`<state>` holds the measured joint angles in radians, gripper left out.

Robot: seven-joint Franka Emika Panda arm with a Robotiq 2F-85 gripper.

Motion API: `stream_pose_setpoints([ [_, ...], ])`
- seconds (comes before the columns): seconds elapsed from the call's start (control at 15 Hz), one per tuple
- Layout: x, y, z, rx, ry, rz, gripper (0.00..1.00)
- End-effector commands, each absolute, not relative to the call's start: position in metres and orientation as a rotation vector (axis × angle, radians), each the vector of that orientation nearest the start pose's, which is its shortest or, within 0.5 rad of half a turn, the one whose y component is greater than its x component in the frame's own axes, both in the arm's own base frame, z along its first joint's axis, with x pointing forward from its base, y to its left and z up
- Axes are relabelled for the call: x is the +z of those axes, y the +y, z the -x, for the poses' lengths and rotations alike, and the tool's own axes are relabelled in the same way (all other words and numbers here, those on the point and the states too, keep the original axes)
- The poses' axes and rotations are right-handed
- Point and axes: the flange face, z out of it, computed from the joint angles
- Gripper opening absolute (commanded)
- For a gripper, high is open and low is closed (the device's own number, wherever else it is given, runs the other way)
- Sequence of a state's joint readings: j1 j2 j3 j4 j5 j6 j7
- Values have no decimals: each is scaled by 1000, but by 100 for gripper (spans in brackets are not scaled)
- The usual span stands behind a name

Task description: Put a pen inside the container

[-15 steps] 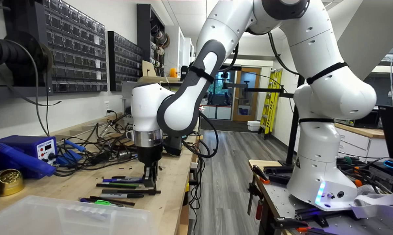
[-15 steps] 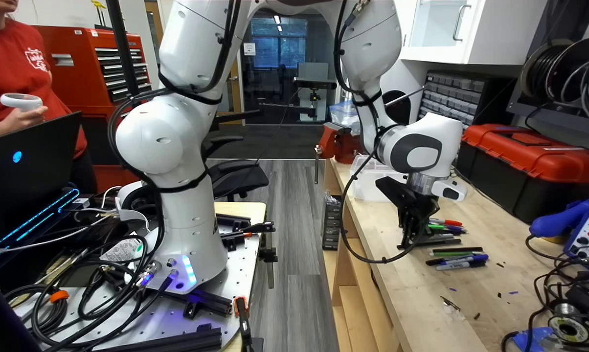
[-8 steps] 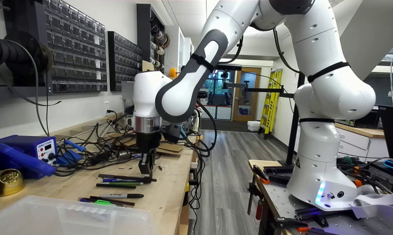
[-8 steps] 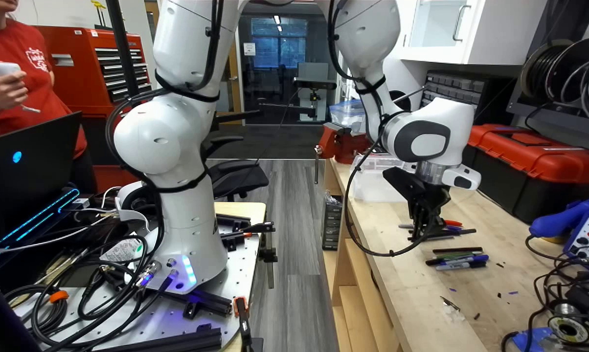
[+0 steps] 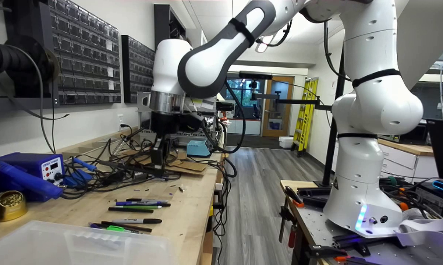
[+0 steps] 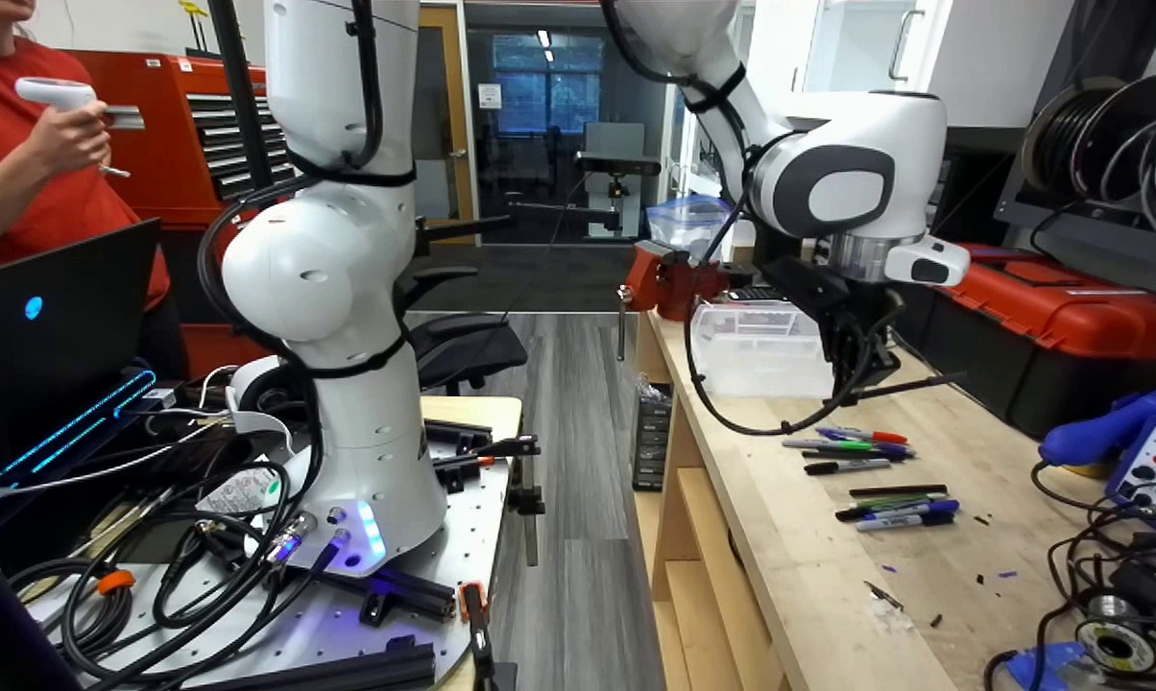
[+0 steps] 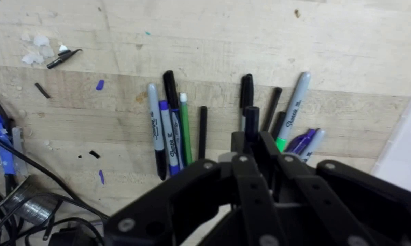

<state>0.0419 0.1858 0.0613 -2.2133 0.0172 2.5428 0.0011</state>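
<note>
Raised higher off the desk (image 6: 828, 595) than half a second ago, the claw (image 7: 252, 140) carries a black pen (image 7: 252, 119) pinched near one end. Left to right in the wrist view: wire spool (image 7: 31, 201), farthest from the container (image 7: 405, 150); then a blue-capped marker (image 7: 169, 136) and a green pen (image 7: 186, 133); then claw and black pen, hanging left of the container; then a green-capped marker (image 7: 295, 106) and a purple pen (image 7: 303, 140), lying between; last, the container. The black pen's long axis runs roughly along the container's near side, not toward it, free end tipped slightly up, so a sideways carry seems called for. The container's wall seems the hurdle; whether the black pen clears it I can't tell.
</note>
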Motion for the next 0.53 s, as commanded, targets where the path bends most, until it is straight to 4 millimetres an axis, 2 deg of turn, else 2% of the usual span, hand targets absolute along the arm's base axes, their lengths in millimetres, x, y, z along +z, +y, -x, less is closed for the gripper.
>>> stream_pose_setpoints([
  [0.0,347,89,-538,-170,-142,3056,3],
  [0.2,367,119,-532,-111,-154,3017,3],
  [0.47,383,155,-523,-51,-159,2973,3],
])
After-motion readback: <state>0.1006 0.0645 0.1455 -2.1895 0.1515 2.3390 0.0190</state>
